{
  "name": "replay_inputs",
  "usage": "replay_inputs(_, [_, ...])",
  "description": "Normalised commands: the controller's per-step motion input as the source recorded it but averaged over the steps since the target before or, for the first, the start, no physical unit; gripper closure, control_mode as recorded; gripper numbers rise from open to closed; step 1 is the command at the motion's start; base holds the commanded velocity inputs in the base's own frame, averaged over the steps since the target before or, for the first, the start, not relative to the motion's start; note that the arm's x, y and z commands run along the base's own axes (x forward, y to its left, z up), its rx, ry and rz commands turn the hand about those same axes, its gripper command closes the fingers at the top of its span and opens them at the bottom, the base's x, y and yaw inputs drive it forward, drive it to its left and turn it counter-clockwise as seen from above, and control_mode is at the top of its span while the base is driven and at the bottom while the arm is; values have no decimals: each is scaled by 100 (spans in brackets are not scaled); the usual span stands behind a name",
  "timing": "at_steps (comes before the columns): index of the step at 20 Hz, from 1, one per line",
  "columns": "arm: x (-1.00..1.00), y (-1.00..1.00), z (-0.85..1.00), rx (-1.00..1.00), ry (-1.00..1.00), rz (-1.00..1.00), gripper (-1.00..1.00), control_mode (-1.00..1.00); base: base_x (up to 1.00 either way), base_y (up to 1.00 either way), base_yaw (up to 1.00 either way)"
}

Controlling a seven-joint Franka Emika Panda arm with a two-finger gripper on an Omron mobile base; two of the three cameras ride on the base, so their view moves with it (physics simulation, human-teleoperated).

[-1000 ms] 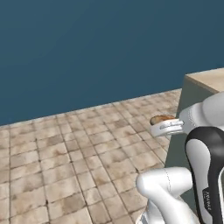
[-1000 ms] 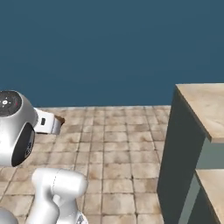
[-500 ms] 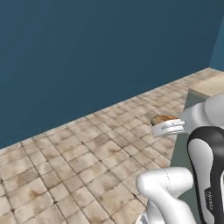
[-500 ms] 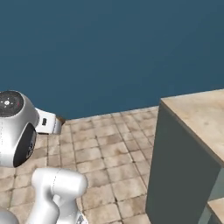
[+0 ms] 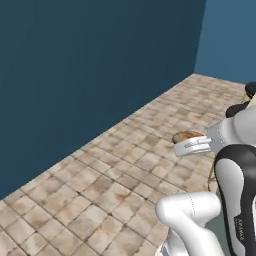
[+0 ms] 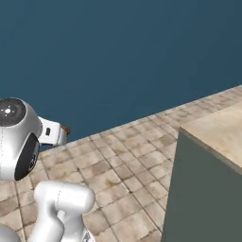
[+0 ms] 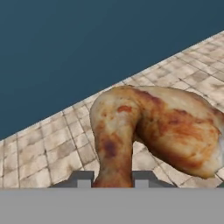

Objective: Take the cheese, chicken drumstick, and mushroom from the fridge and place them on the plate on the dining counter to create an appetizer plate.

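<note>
Above tiled floor (image 5: 100, 190), blue wall (image 5: 75, 75) at left, gripper (image 7: 112, 179) fingers clamped on chicken drumstick (image 7: 153, 131), held mid-air w/ narrow end betw. the tips, fat end sticking out fwd. Rightward: dining counter (image 6: 212, 137) corner, beige top, grey-green side.

Your arm is folded back on itself, forearm raised, the wrist reaching forward and level. Your claw (image 7: 113, 179) is clamped on the chicken drumstick (image 7: 153, 131), carried above the floor.

Open tiled floor (image 5: 100, 185) ahead — blue wall (image 5: 75, 75) beyond, counter corner (image 6: 208, 179) blocks the right.
</note>
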Motion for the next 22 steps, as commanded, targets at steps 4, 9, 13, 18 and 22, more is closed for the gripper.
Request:
replay_inputs(4, [0,0,0,0,0,0,100,100,100,52,-52])
replay_inputs(9, [0,0,0,0,0,0,100,100,100,46,-52])
replay_inputs(13, [0,0,0,0,0,0,100,100,100,32,-49])
replay_inputs(18, [0,0,0,0,0,0,100,100,100,32,-47])
replay_inputs(22, [0,0,0,0,0,0,100,100,100,33,-44])
